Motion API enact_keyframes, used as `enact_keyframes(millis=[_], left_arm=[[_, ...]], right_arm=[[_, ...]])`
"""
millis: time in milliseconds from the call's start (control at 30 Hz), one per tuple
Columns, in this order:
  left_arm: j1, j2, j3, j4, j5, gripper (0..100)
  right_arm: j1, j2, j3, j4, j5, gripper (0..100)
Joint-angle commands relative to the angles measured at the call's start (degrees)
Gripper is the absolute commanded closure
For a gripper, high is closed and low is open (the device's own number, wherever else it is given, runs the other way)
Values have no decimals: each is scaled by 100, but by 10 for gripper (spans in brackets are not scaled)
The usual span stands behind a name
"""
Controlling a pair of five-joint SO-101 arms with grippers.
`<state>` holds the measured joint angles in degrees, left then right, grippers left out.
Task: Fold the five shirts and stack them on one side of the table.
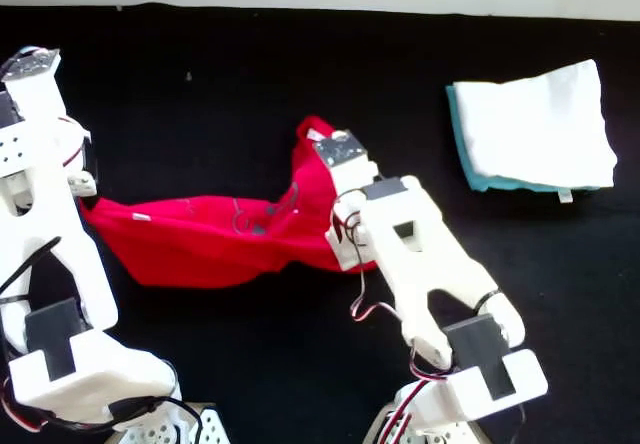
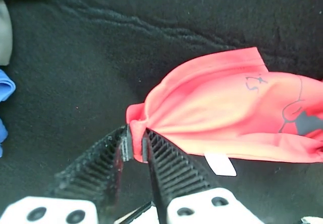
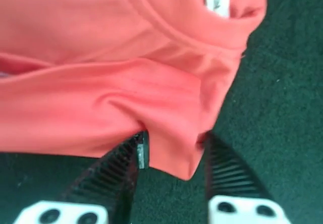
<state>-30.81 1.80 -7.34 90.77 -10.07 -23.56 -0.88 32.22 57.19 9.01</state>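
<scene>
Shirts in plain sight: three.
- One crumpled red fabric shirt (image 1: 200, 234), unfolded.
- Two folded: one white fabric shirt (image 1: 535, 129), one teal fabric shirt (image 1: 472, 174) beneath it.
- Stacks: one.

More cloth on tabletop: one grey cloth piece (image 2: 7, 27), one blue cloth piece (image 2: 4, 90). Possibly two more shirts, but too little visible to be sure.

White jointed robot arms: two, left arm (image 1: 60, 264) and right arm (image 1: 430, 254).

Black ribbed end effectors: two, left end effector (image 2: 135, 146) and right end effector (image 3: 171, 148).

Black cloth-covered tabletop (image 1: 250, 74): one.
</scene>
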Motion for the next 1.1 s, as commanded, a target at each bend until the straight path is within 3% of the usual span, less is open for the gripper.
enact_keyframes(millis=[0, 233, 467, 800, 967, 1067], left_arm=[[57, -101, -31, -88, -26, 990], [57, -101, -646, -35, -18, 990], [330, -110, -1798, 1055, -9, 990], [585, -48, 215, 818, -44, 990], [558, -48, 725, 316, -44, 990], [558, -48, 769, 264, -44, 990]], right_arm=[[-40, -40, -338, -57, 35, 978], [585, -1385, -919, 620, 70, 991], [1138, -2976, -1270, 1446, 527, 991], [1130, -4084, 356, 2009, 1020, 980], [796, -4479, 1235, 2220, 1222, 793], [541, -4857, 1130, 2607, 1354, 778]])
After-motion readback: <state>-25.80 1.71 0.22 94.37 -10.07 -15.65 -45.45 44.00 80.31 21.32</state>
